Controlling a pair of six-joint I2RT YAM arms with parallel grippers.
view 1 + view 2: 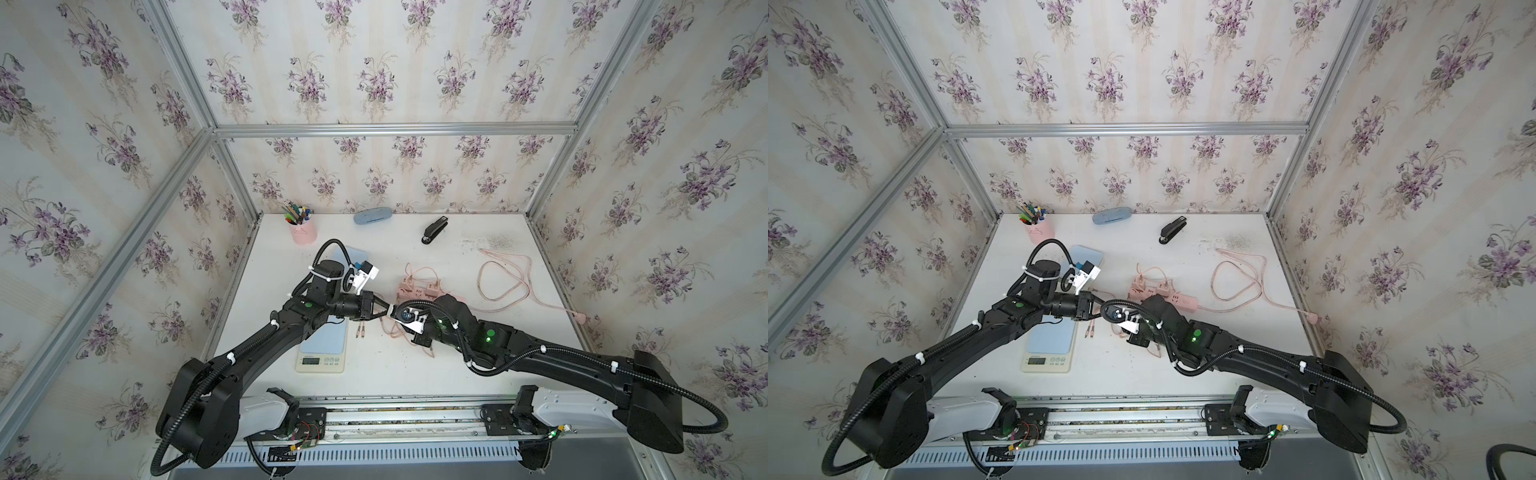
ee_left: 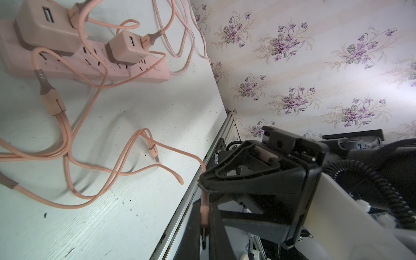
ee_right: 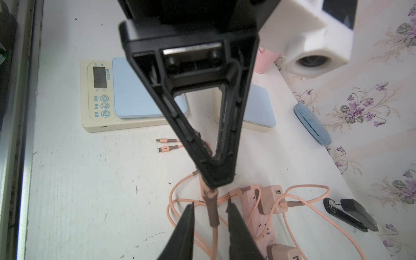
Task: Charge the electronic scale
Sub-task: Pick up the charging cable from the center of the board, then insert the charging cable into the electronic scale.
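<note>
Left gripper (image 3: 217, 183) is pinching the charging plug (image 2: 204, 213) midair, right gripper (image 3: 210, 202) spread around its cable (image 3: 212, 215). The scale (image 3: 135, 101), down behind the left gripper, isn't plugged in yet.

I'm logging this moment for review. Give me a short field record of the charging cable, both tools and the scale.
cable plug: clamped between the left tool's fingers
left tool: shut on the cable plug
right tool: jaws open either side of the brown sleeve, not gripping
scale: flat, partly under the left arm; no cable in its visible side
power strip: two adapters plugged in, cables attached
spare plugs: two, lying beside the scale
</note>
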